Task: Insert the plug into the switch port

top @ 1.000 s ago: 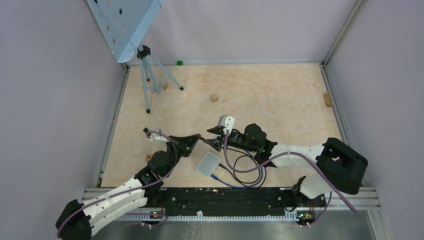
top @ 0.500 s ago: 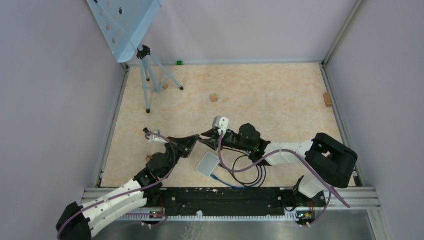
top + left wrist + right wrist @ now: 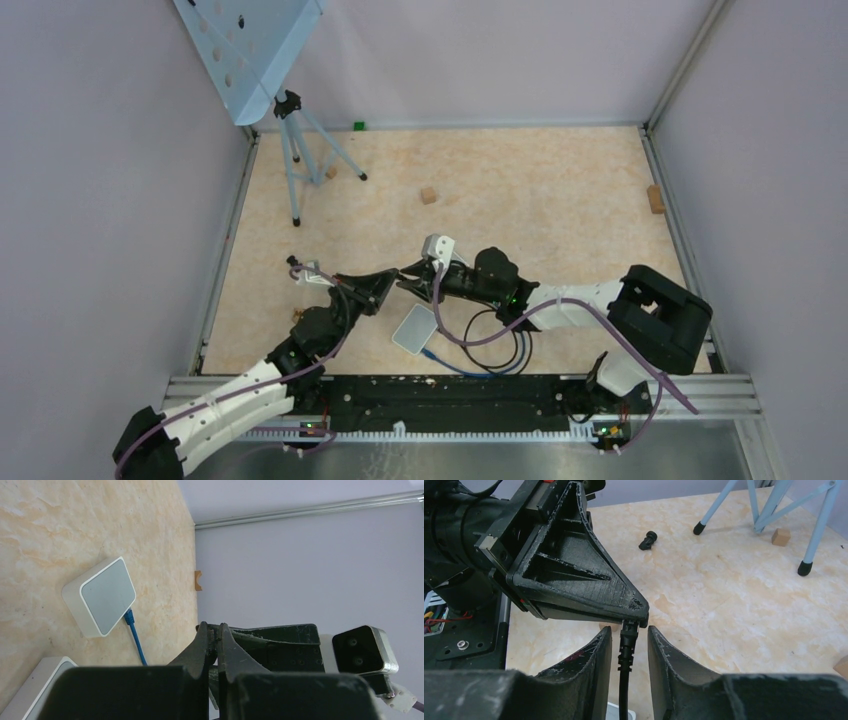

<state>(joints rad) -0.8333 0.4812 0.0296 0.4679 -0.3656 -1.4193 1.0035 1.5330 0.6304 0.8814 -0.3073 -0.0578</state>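
Note:
The white switch (image 3: pixel 417 328) lies flat on the table near the front, with a blue cable (image 3: pixel 440 360) plugged into its near side; it also shows in the left wrist view (image 3: pixel 102 596). My left gripper (image 3: pixel 393 279) is shut on the black plug (image 3: pixel 628 632), held above the table behind the switch. The plug's black cable (image 3: pixel 492 340) hangs down and loops beside the switch. My right gripper (image 3: pixel 629 640) is open, one finger on each side of the plug's boot with a small gap on both sides, tip to tip with the left gripper (image 3: pixel 574 580).
A blue tripod (image 3: pixel 300 160) with a perforated panel (image 3: pixel 250 50) stands at the back left. Small wooden blocks lie at mid-back (image 3: pixel 428 195) and at the right wall (image 3: pixel 655 198). A small black part (image 3: pixel 648 539) lies on the table beyond the grippers.
My right arm has moved left toward the left gripper, and its open fingers now straddle the plug. The left gripper has shifted slightly, still shut on the plug.

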